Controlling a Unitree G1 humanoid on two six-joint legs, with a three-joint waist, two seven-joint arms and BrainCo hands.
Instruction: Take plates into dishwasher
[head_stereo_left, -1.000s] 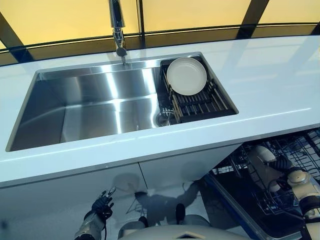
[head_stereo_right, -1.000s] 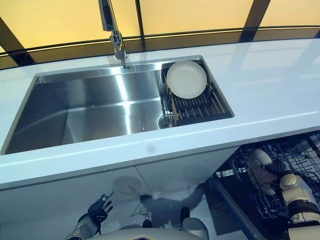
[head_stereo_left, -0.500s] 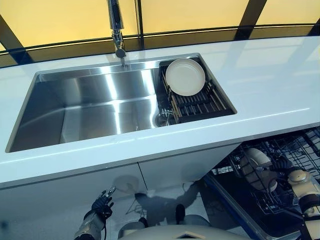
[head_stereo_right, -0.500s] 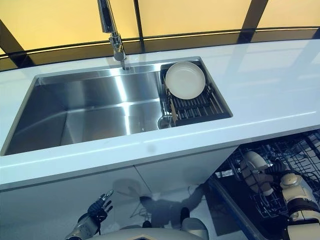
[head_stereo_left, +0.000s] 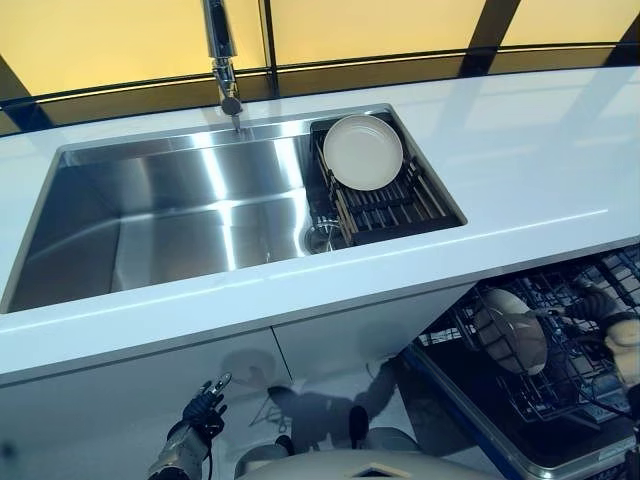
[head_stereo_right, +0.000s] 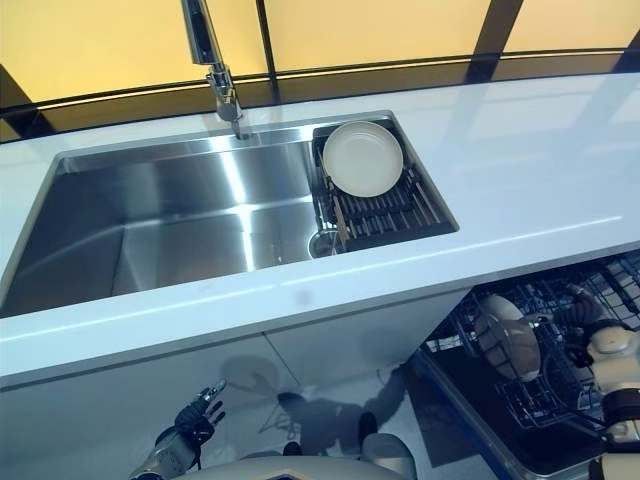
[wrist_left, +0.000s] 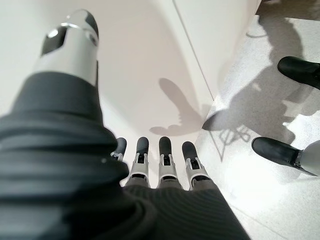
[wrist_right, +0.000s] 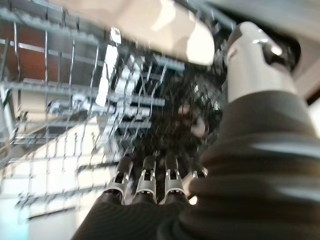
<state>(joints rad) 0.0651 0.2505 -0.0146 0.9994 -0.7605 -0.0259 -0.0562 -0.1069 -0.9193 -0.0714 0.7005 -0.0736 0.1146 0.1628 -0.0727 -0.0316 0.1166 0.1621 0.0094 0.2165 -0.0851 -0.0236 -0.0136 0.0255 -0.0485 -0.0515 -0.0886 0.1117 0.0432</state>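
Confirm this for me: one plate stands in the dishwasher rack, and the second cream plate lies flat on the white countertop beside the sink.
Not quite. The second cream plate is not on the countertop; the left eye view shows it leaning in the dark drying rack set in the sink's right end. The other plate does stand in the dishwasher rack.

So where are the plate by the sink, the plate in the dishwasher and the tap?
plate by the sink (head_stereo_left: 362, 152), left eye view, its centre.
plate in the dishwasher (head_stereo_right: 505, 335), right eye view, its face.
tap (head_stereo_left: 218, 40), left eye view, its neck.
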